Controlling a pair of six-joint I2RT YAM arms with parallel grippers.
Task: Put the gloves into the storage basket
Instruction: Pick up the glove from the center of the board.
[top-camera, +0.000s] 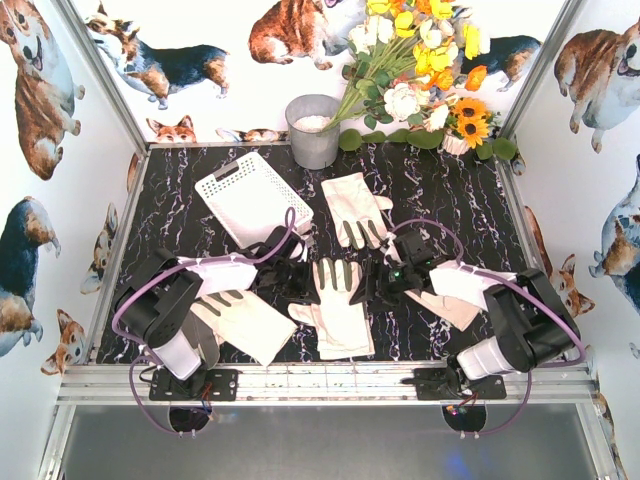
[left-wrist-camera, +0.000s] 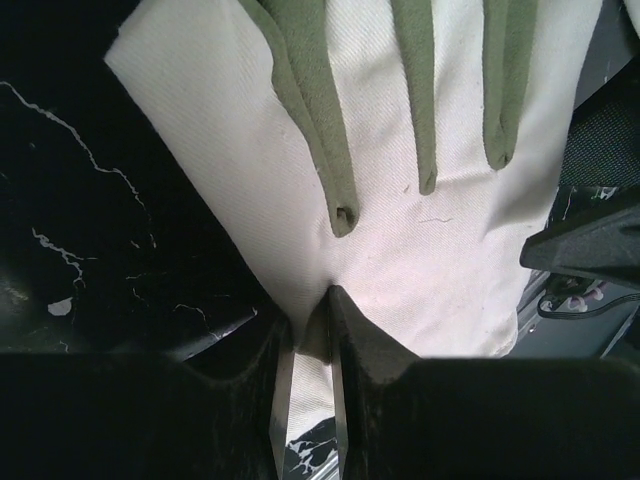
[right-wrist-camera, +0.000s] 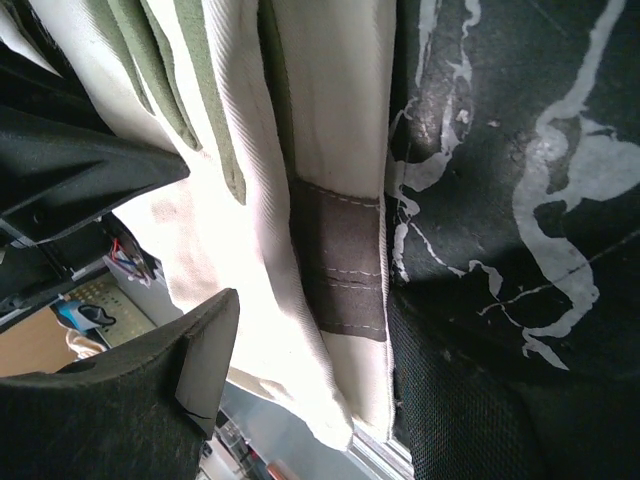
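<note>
We see L gripper (left-wrist-camera: 310, 312) pinched tight on a fold at the edge of the middle cream-white fabric glove w/ grey-green finger patches (top-camera: 335, 305), lying on the black marbled table (top-camera: 450, 190) btwn the arms. R gripper (right-wrist-camera: 310, 315) stands wide, jaws astride that glove's other edge, not clamped. Shallow white slotted plastic basket (top-camera: 232, 188) sits back left; three other gloves (top-camera: 355, 208) lie outside it.

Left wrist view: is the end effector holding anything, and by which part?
Yes, a glove: the left end effector pinches a fold of its cream fabric in the palm area, below the dark finger patches.
</note>
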